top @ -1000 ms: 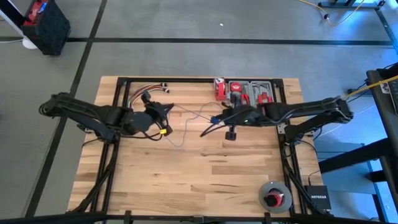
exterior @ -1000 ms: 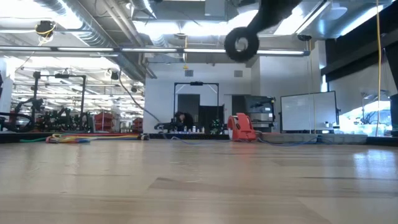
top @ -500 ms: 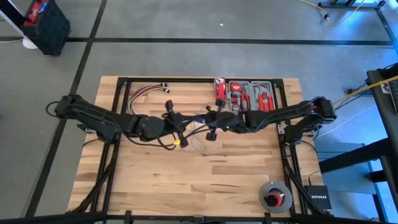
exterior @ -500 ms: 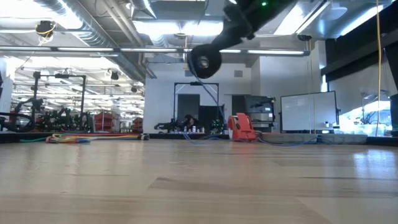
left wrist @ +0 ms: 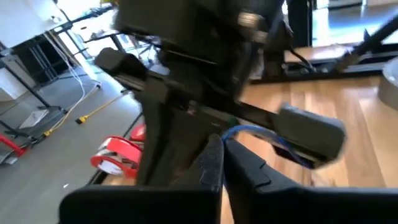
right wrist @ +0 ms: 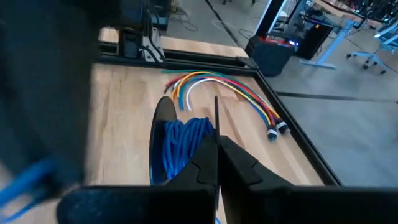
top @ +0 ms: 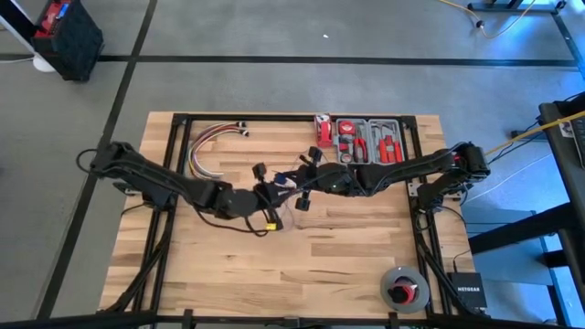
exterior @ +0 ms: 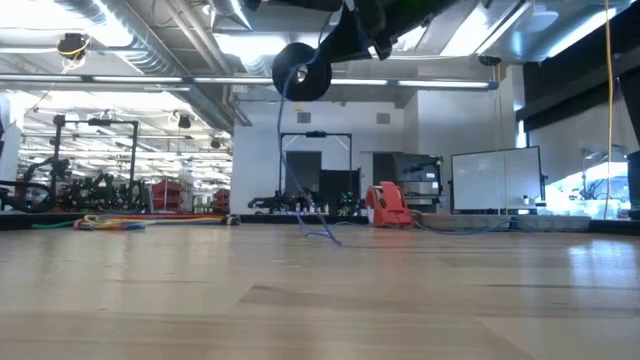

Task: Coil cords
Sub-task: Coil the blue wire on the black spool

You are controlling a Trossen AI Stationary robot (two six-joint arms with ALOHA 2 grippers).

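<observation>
A: Fault risk: the cords are very thin; both tools meet above mid-surface, so the arms may collide, or a pull may tangle the strand or slip it free; a loose tail hangs to the surface and could snag on the multicoloured wire bundle.

B: Pose: left tool reaches in from the left, fingers shut; right tool reaches in from the right, fingers shut, with a blue wound bunch just ahead of it; whether either actually pinches the strand cannot be told; both arms are raised well off the surface.
</observation>
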